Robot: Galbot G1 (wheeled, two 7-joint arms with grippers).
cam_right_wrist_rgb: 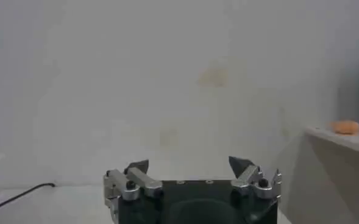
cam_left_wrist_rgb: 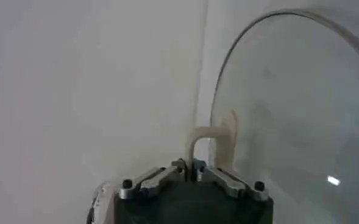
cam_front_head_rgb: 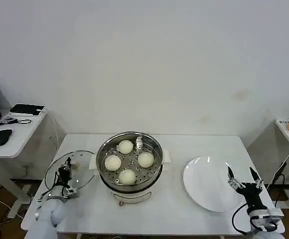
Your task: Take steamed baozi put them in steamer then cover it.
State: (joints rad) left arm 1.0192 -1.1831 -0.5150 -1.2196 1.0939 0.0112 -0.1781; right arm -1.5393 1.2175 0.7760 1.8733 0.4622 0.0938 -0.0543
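White wall stands behind a white tabletop [cam_front_head_rgb: 174,209], which carries the steamer [cam_front_head_rgb: 130,162] near its middle, slightly toward the left edge. Four steamed baozi [cam_front_head_rgb: 127,176] sit on the perforated tray inside the pot, spaced apart in a diamond, and the pot has no lid on it.

At the tabletop's left edge, just beside the steamer, the cover [cam_front_head_rgb: 69,169] is tilted up rather than lying flat. The left gripper [cam_front_head_rgb: 63,175] is by the left edge, its fingers drawn together on the cover's cream-white bar handle [cam_left_wrist_rgb: 211,145]. From the left wrist view, the handle rises straight out from between the closed fingertips, with the glass disc standing on edge just past them.

A flat white plate [cam_front_head_rgb: 209,183] lies toward the right edge, well apart from the steamer. The right gripper [cam_front_head_rgb: 244,178] hangs over the plate's near right rim, close to the tabletop's near right corner, its fingers [cam_right_wrist_rgb: 242,165] spread wide with nothing between them.
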